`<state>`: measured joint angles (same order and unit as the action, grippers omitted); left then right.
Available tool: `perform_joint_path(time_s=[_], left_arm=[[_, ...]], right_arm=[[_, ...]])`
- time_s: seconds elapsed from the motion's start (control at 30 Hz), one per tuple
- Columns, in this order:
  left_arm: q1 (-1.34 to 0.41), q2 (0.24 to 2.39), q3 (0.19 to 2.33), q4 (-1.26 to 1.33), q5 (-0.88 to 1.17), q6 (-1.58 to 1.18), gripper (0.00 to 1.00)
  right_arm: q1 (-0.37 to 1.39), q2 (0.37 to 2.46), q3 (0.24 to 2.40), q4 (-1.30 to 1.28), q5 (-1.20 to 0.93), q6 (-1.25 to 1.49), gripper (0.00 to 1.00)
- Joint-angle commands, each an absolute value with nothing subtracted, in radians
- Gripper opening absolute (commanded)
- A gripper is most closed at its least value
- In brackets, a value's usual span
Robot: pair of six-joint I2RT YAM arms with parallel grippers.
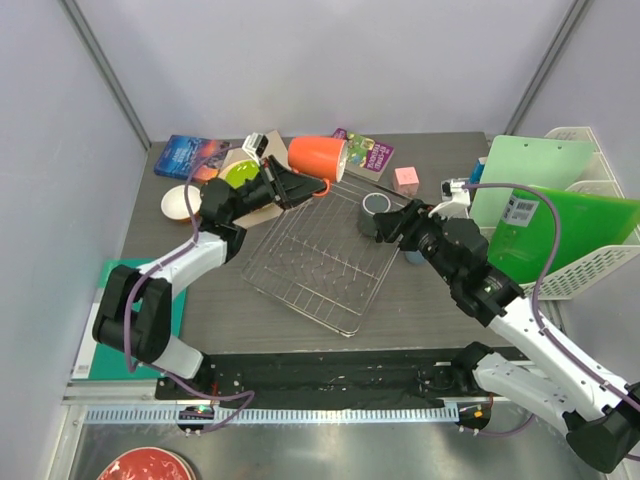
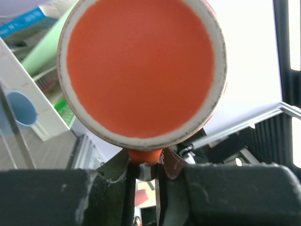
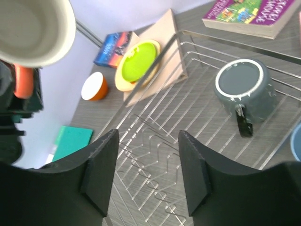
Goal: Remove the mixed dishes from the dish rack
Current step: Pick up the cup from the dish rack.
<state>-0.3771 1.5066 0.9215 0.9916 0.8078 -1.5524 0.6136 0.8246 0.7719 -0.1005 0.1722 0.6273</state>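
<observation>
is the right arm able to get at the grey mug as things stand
Likely yes: the right gripper is open, empty and close to the grey mug, with nothing between them.

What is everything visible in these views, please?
dish rack: one, silver, table centre
orange mug: one, orange, held above rack
dark grey mug: one, grey, in rack
light blue mug: one, blue, beside rack
lime green plate: one, green, rack's far left
beige plate: one, beige, behind it
small bowl: one, white and orange, left
books: three, blue, purple, teal, table edges
pink cube: one, pink, far side
basket: one, white, far right
red bowl: one, red, near left
left gripper: one, black, shut on orange mug
right gripper: one, black, open over rack
</observation>
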Motion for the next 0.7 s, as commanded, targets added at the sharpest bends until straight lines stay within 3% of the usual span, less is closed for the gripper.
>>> perform_joint_path(time_s=[0.0, 0.33, 0.67], left_arm=[[-0.399, 1.519, 0.881, 1.377, 0.824, -1.721, 0.01], [-0.469, 1.577, 0.813, 1.491, 0.818, -1.758, 0.00], [-0.492, 1.577, 0.787, 1.512, 0.816, -1.763, 0.01]], right_arm=[[0.592, 0.802, 0.714, 0.112, 0.108, 0.670, 0.62], [0.462, 0.862, 0.620, 0.531, -0.121, 0.867, 0.70], [0.459, 1.081, 0.759, 0.525, -0.221, 0.856, 0.67]])
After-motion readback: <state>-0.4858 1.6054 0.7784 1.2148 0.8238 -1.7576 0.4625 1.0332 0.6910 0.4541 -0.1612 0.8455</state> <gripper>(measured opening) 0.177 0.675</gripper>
